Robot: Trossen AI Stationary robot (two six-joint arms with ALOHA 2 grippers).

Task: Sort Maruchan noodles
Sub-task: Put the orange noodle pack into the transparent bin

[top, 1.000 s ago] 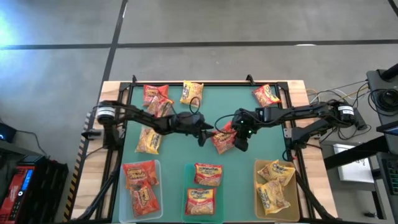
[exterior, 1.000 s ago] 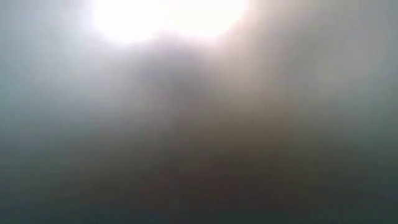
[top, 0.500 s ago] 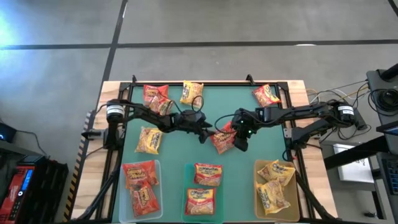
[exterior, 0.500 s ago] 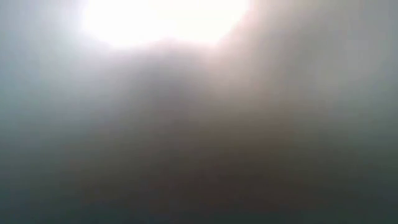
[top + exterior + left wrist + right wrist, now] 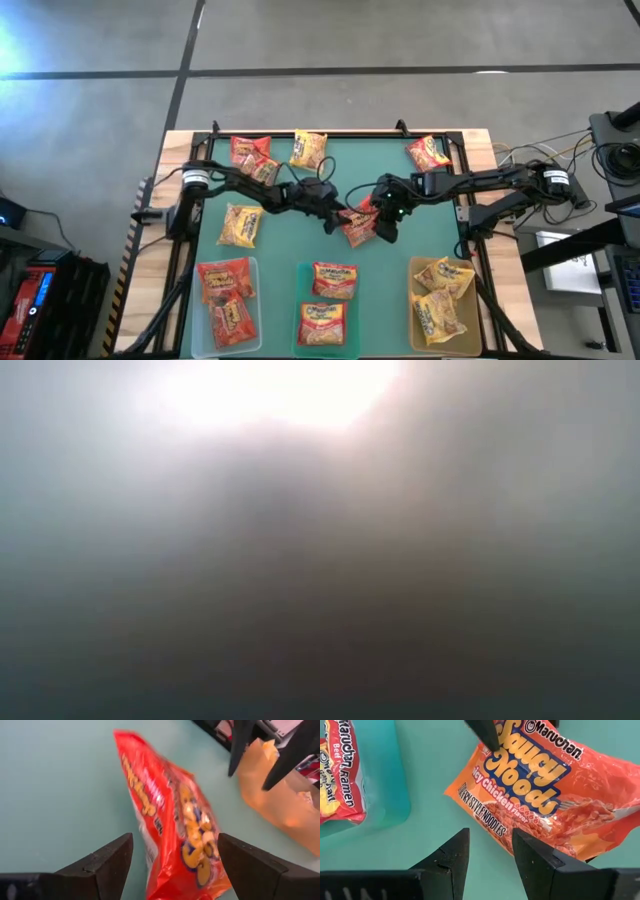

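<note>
An orange-red Maruchan packet [image 5: 357, 223] lies near the middle of the green table, between both grippers. My left gripper [image 5: 337, 216] has come from the table's left and is open, one finger on each side of the packet [image 5: 175, 830], which looks tilted up on one edge there. My right gripper [image 5: 385, 230] is open at the packet's right edge [image 5: 540, 795]. Other loose packets lie flat on the table: red ones [image 5: 252, 158], a yellow one [image 5: 308, 148], another yellow one [image 5: 240, 225] and an orange-red one [image 5: 428, 153]. The low view shows only haze. My left gripper has the packet's end between its open fingers, and one fingertip [image 5: 485, 735] stands at the packet's far edge; whether it touches cannot be told. My right gripper has one finger [image 5: 540, 857] over the packet's near corner [image 5: 507, 845]; whether it touches cannot be told.
Three shallow bins sit along the near edge: a clear one [image 5: 250, 265] with red packets, a teal one [image 5: 300, 290] with two red-yellow packets, and a yellow one [image 5: 415, 275] with yellow packets. Bare green table lies between the bins and the grippers.
My left gripper has come down, closing in on the orange-red packet until its open fingers stand around the packet's end. The right arm has kept still.
</note>
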